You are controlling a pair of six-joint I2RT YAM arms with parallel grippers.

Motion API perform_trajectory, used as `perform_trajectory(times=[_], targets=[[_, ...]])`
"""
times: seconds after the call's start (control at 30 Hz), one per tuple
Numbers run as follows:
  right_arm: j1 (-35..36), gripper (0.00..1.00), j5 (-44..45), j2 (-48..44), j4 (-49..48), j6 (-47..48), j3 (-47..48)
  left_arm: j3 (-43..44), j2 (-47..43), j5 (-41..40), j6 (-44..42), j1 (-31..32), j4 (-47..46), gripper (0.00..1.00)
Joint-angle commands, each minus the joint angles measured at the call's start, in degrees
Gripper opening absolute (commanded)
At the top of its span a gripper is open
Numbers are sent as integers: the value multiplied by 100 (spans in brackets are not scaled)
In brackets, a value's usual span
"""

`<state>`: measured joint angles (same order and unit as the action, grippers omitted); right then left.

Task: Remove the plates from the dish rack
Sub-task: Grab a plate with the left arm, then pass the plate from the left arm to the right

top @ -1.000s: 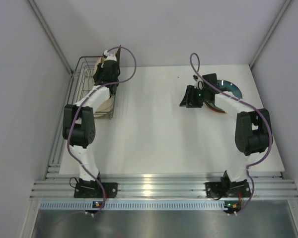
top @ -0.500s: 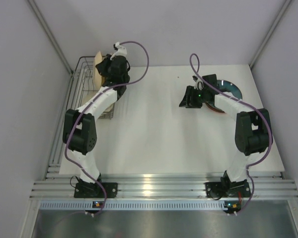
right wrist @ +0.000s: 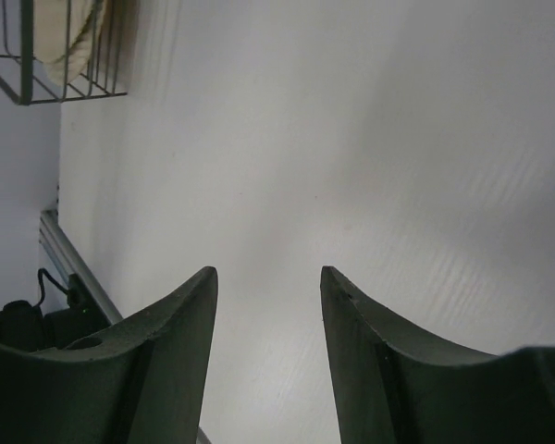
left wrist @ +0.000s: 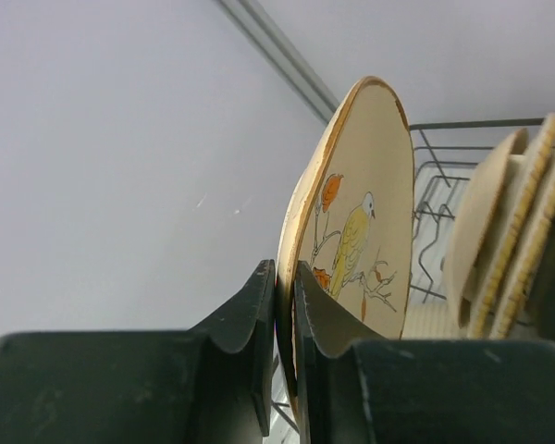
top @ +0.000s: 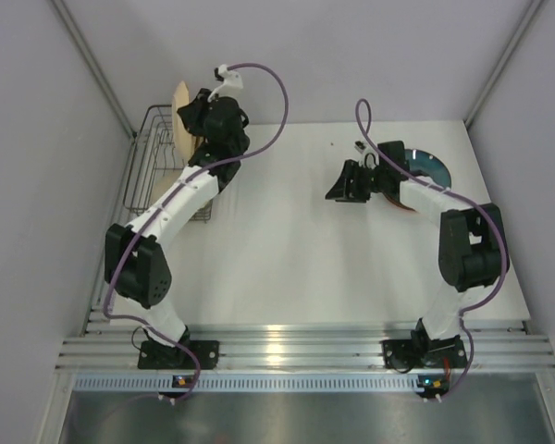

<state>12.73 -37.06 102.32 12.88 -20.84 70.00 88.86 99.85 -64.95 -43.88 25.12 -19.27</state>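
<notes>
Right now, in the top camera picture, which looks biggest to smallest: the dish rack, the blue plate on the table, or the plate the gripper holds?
1. dish rack.
2. blue plate, partly hidden by the right arm.
3. cream plate in the left gripper, seen edge-on, so it looks thin.

No text, number, label or brand can be read in any view. The only marking is a painted yellow bird among orange blossoms on the cream plate (left wrist: 365,185), centre right of the left wrist view.
</notes>
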Motion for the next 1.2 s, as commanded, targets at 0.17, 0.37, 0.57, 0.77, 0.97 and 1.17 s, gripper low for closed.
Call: perform_trajectory(times=[0.17,0.37,0.57,0.77,0.97,1.17], targets=[[-69,49,-1356,-626,-1401,-709,-355,1098,-1362,1975,3348,274,3024,0],[-227,49,-2050,-880,-2693,-1570,-855,713,-1881,4250,4729,230,3641,0],[-385,50,-2156,-1039,-3178,-1827,-1207,124,-2110,5403,5424,195,3465,0],[-438,52,-2428,-1057,-4142,-2458,-1497,-674,-2137,6912,6145,90,2738,0],[-473,59,-2675,-907,-4409,-2653,-1638,-1379,-2154,7970,6945,-323,1875,0],[-395,61,-2500,-723,-3224,-1758,-1375,-1573,-2032,8243,7138,-377,1575,0]])
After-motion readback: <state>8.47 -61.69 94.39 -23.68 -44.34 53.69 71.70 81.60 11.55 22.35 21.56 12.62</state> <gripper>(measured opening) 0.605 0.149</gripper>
